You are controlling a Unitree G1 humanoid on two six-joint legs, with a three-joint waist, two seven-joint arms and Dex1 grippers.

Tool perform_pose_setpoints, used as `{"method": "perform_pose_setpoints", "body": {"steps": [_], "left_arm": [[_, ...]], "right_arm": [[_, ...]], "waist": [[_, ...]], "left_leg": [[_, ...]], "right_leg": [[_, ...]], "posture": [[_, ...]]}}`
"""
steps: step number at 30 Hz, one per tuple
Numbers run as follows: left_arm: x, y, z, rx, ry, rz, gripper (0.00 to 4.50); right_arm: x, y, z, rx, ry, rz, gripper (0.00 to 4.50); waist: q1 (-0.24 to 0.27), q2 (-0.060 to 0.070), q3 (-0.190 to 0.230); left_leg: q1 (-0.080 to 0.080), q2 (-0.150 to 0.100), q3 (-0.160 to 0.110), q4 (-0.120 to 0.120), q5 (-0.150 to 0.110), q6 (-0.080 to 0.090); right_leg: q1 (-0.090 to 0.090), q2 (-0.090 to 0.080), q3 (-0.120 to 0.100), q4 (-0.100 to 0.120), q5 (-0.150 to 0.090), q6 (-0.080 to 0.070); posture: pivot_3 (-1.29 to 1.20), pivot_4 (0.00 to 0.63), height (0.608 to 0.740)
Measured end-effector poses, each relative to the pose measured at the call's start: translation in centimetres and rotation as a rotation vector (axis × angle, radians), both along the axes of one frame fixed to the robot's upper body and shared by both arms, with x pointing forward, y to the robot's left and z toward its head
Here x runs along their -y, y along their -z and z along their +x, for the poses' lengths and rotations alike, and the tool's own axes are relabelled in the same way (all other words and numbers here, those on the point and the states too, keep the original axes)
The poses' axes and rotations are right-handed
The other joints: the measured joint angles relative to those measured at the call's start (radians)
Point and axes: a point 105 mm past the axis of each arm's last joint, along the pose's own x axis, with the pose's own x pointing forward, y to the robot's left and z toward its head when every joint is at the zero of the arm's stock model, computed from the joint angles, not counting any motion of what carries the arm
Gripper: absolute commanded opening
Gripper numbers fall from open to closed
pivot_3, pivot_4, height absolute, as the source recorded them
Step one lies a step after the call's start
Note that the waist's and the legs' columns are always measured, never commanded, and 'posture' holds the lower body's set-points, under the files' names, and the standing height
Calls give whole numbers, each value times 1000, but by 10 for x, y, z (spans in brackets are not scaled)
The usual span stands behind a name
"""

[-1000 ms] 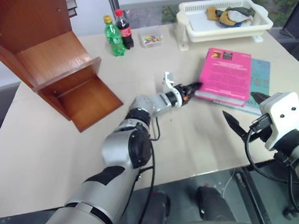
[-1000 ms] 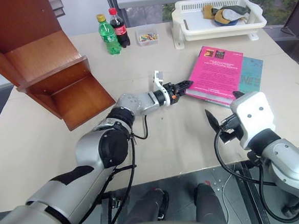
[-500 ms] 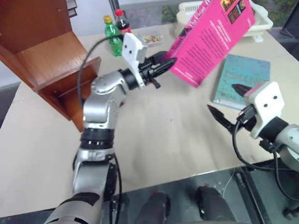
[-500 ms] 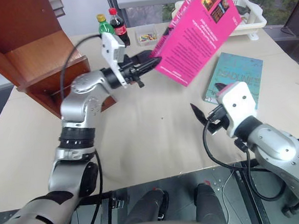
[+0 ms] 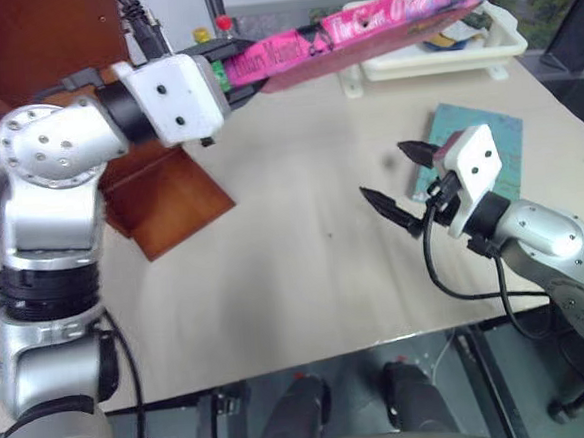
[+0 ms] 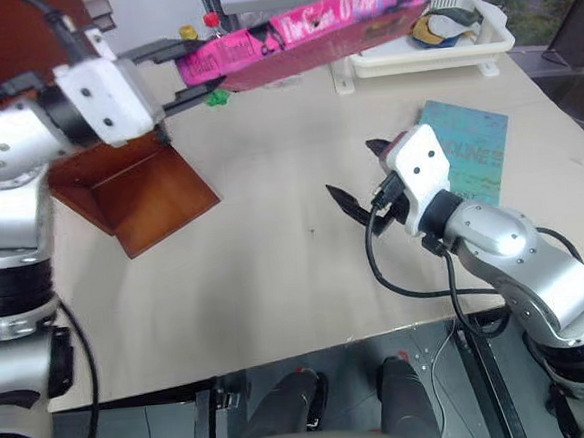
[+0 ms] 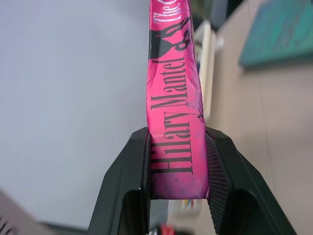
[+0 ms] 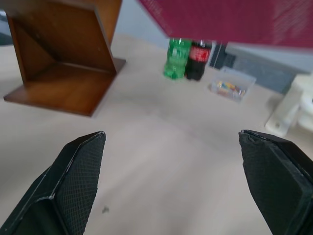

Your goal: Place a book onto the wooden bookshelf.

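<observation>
Left gripper (image 7: 177, 161) clamped on the spine end of the book (image 5: 359, 36), holding it level, spine up, above the table (image 5: 296, 269), probably to slot it into the wooden bookshelf (image 5: 160, 188) just beside. Right gripper (image 5: 398, 183) hangs empty, 2 fingers apart, near the teal book (image 5: 498, 149).

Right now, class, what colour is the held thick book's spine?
Bright pink spine with dark lettering, clearest in the left wrist view.

We see a pale beige surface (image 5: 305, 268), a light grey wall (image 7: 63, 98) behind, and perhaps greenery through a far window (image 5: 548, 6).
</observation>
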Motion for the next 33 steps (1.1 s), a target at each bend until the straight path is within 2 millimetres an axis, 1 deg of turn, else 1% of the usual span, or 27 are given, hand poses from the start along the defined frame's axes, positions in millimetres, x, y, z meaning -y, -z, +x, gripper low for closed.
{"method": "perform_pose_setpoints", "body": {"steps": [2,4,7,10,11,13,15,16,18,23,26,28,31,33], "left_arm": [[-14,-6,-4,20,-63,19,1051],[-29,-6,-7,16,-132,48,1051],[-51,3,-10,-17,-230,74,1051],[-67,10,-11,-46,-296,79,1051],[-76,12,-13,-56,-329,77,1051],[-81,13,-15,-55,-347,77,1051],[-92,15,-19,-58,-390,83,1051],[-94,15,-19,-59,-396,82,1051],[-104,18,-25,-65,-429,81,1051],[-125,26,-32,-86,-513,95,1051],[-136,31,-35,-105,-556,100,1051],[-139,32,-37,-106,-568,99,1051],[-143,31,-46,-113,-585,97,1051],[-146,37,-52,-148,-574,80,1051]], "right_arm": [[0,-3,3,-3,-13,8,4500],[2,-9,5,4,-24,20,4500],[6,-21,7,10,-57,46,4500],[15,-30,7,18,-75,55,4500],[20,-33,5,21,-90,46,4500],[21,-37,3,20,-112,53,4500],[21,-45,1,25,-160,76,4500],[21,-48,0,31,-165,81,4500],[19,-56,-4,45,-214,108,4500],[9,-66,-8,79,-279,153,4500],[5,-70,-8,91,-305,165,4500],[3,-72,-9,95,-320,167,4500],[2,-72,-10,107,-340,168,4500],[2,-68,-10,98,-347,166,4500]], "waist": [[-4,0,0],[-7,0,0],[-5,1,0],[0,0,0],[1,0,0],[0,0,1],[-6,1,1],[-6,1,1],[-8,1,1],[-4,1,1],[-4,1,1],[-3,1,1],[-4,1,1],[-4,1,1]], "left_leg": [[0,0,0,-1,0,0],[1,1,1,-1,0,0],[1,1,1,-1,0,0],[0,1,0,-1,0,0],[0,1,0,-1,0,0],[0,1,0,-1,0,0],[0,1,1,-2,0,0],[0,2,1,-2,0,0],[1,3,2,-3,0,0],[1,3,2,-2,0,0],[1,3,2,-2,0,0],[1,3,2,-2,0,0],[1,3,2,-3,0,0],[1,3,2,-3,0,0]], "right_leg": [[-1,0,0,0,0,0],[-1,0,1,0,0,0],[-1,1,0,0,0,0],[-1,0,0,0,0,0],[-1,0,0,0,0,0],[-1,0,0,-1,0,0],[-1,0,0,0,0,0],[-1,1,0,0,0,0],[-1,1,1,0,0,0],[-1,1,1,0,0,0],[-1,1,1,0,0,0],[-1,1,1,0,0,0],[-1,1,1,0,0,0],[-1,1,1,0,0,0]], "posture": [[0,150,740],[0,150,740],[0,150,740],[0,150,740],[0,150,740],[0,150,740],[0,150,740],[0,150,740],[0,150,740],[0,150,740],[0,150,740],[0,150,740],[0,150,740],[0,150,740]]}}
